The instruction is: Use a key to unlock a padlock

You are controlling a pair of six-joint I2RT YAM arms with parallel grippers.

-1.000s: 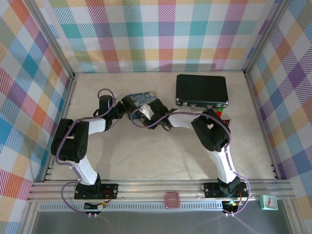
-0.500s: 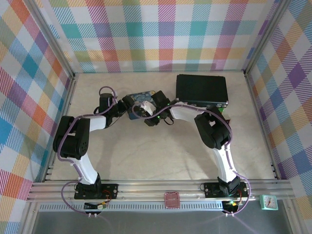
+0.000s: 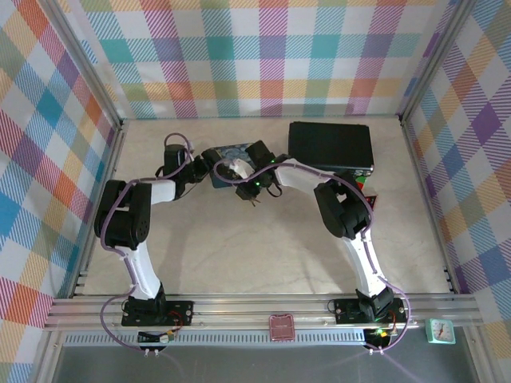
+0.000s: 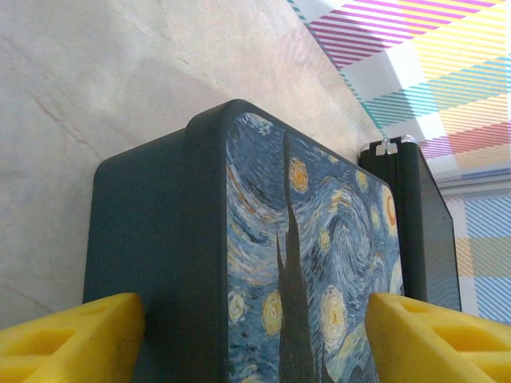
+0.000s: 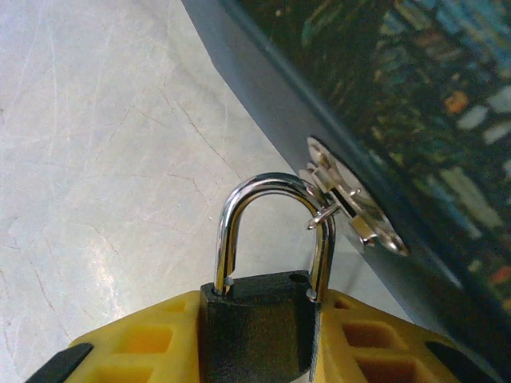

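- Gripping the padlock (image 5: 255,315) by its dark body, clamped the right tool (image 5: 257,339) shut on it beside the tin (image 5: 415,96), with the silvery loop hooked through the small latch (image 5: 351,211) on the tin's side.
- Straddled the tin with the left tool (image 4: 255,319), one yellow finger at each side; could not tell whether pinching or merely bracketing.
- Looked like the steadying step, with the lock already open and its keyhole hidden between the fingers.
- Called next for the open loop to be taken out of the latch, with the body still held.
- Worked on a pale, marbled desk (image 3: 263,255), with a black case (image 3: 329,146) just beside the tin and bright checked walls (image 3: 263,56) on three sides.
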